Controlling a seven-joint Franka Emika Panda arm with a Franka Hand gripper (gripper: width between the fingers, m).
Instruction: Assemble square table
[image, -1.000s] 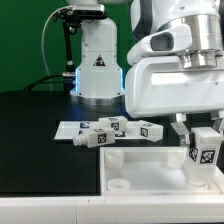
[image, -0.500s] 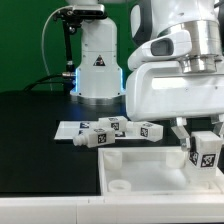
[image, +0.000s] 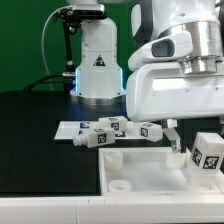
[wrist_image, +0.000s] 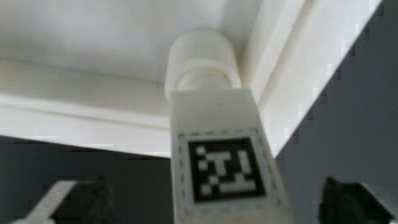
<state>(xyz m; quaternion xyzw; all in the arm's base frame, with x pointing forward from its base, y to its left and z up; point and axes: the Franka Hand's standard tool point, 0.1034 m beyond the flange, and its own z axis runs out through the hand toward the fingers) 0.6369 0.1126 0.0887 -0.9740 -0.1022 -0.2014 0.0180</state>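
The square table's white slab (image: 140, 165) lies at the front, with a round hole (image: 121, 184) near its front corner. One white leg with a tag (image: 208, 156) stands at the slab's right end. My gripper (image: 203, 150) straddles it. In the wrist view the leg (wrist_image: 217, 150) runs between my two dark fingers (wrist_image: 64, 203) with a gap on each side, its far end against the slab (wrist_image: 71, 110). The jaws are open and do not touch it. Three more tagged legs (image: 112, 130) lie behind the slab.
The marker board (image: 66, 130) lies under the loose legs on the black table. The robot base (image: 97, 65) stands behind them with a cable at the exterior view's left. A white border (image: 40, 210) runs along the front.
The fingers have spread apart and let go of the leg. The leg now sits a little lower and further toward the exterior view's right.
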